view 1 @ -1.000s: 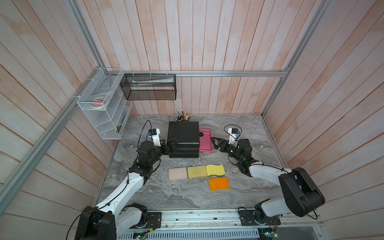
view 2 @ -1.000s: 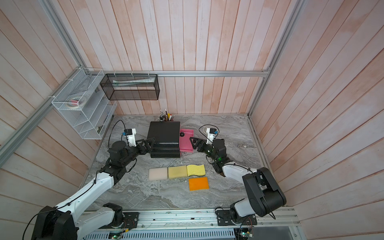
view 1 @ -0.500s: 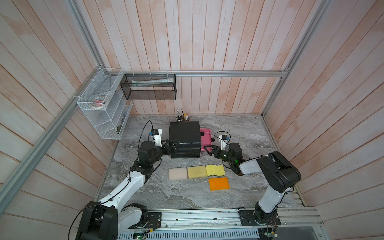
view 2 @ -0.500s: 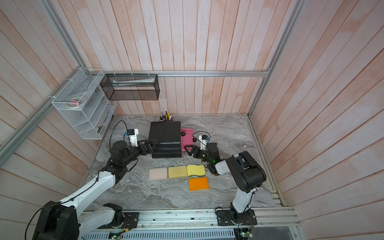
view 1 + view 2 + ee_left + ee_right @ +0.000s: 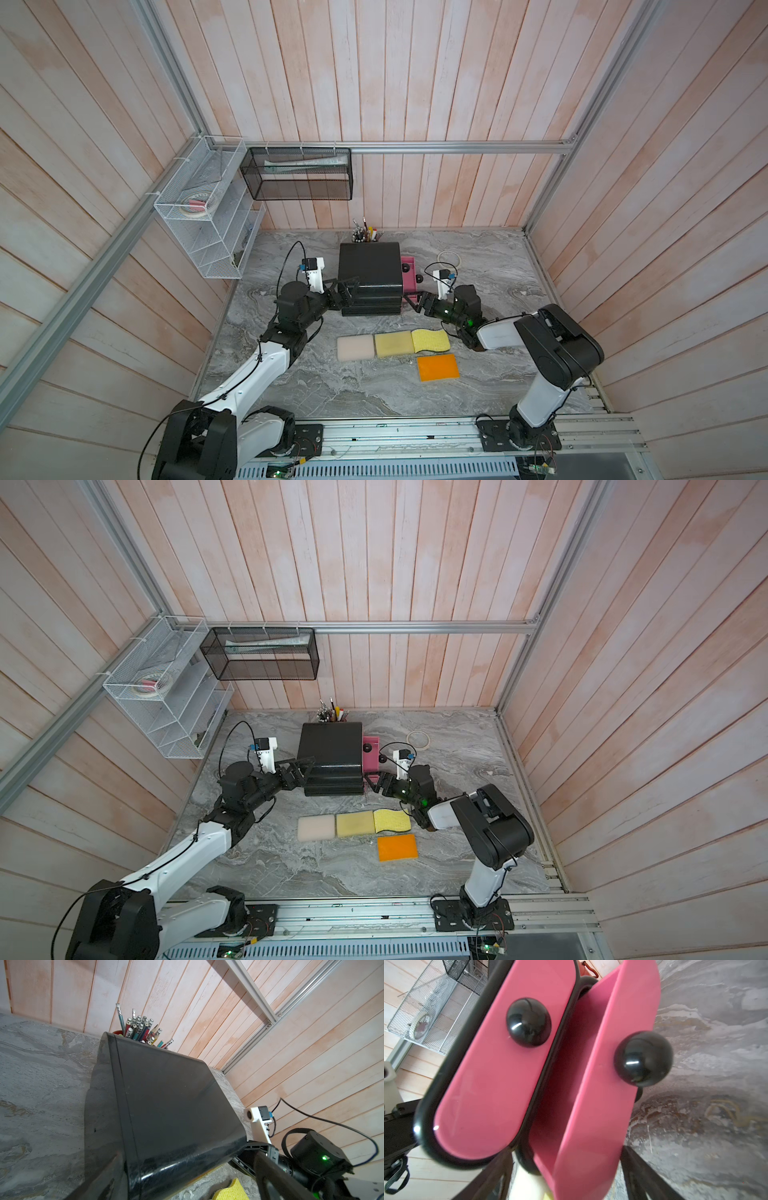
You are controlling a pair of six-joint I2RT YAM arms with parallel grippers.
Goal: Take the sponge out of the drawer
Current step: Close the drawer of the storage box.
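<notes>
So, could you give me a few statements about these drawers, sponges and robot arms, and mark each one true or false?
1. One pink drawer is pulled out of the black drawer unit. True.
2. The right gripper holds the orange sponge. False: its jaws stand open beside the drawers, and that sponge lies on the table, apart from the gripper.
3. A cup of pencils stands behind the unit. True.
4. The left gripper is shut. False: it is open, at the unit's side.
</notes>
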